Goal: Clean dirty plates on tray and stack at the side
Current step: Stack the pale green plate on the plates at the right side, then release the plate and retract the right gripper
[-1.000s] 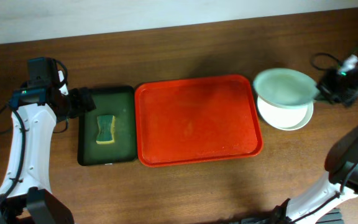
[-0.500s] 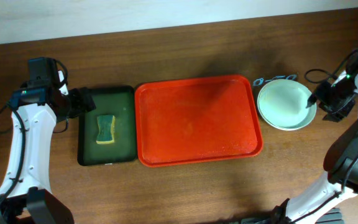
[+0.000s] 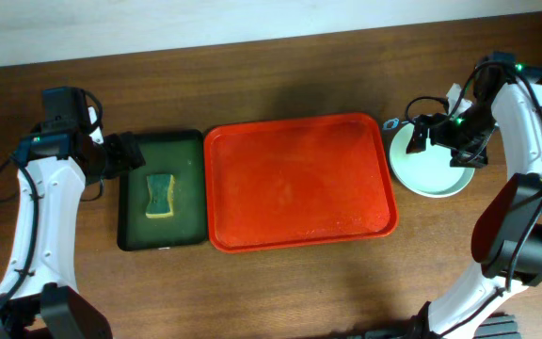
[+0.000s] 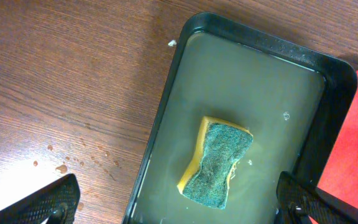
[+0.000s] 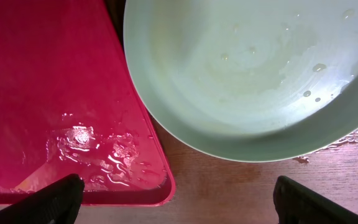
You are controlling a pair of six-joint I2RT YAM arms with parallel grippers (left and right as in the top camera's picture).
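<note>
The red tray point(image 3: 299, 184) lies mid-table with no plate on it; its wet corner point(image 5: 55, 93) shows in the right wrist view. To its right, off the tray, sit the plates point(image 3: 436, 174), the pale green top one point(image 5: 247, 68) lying flat with water drops on it. My right gripper point(image 3: 414, 132) hovers open over the plates' left edge and holds nothing point(image 5: 179, 205). At the left edge of the dark green tray point(image 3: 188, 151) my left gripper point(image 3: 125, 155) is open and empty point(image 4: 179, 205), above the yellow-green sponge point(image 4: 216, 163).
The sponge point(image 3: 161, 195) lies on the bare floor of the green tray point(image 4: 166, 112). Small drips mark the wood point(image 4: 58, 168) left of that tray. A cable point(image 3: 431, 99) loops beside the right arm. The table's back edge meets a white wall point(image 3: 252, 19).
My right gripper opened and let go of the top plate, which settled flat onto the one below. The right arm then swung leftward over the plates. The left arm has not moved.
</note>
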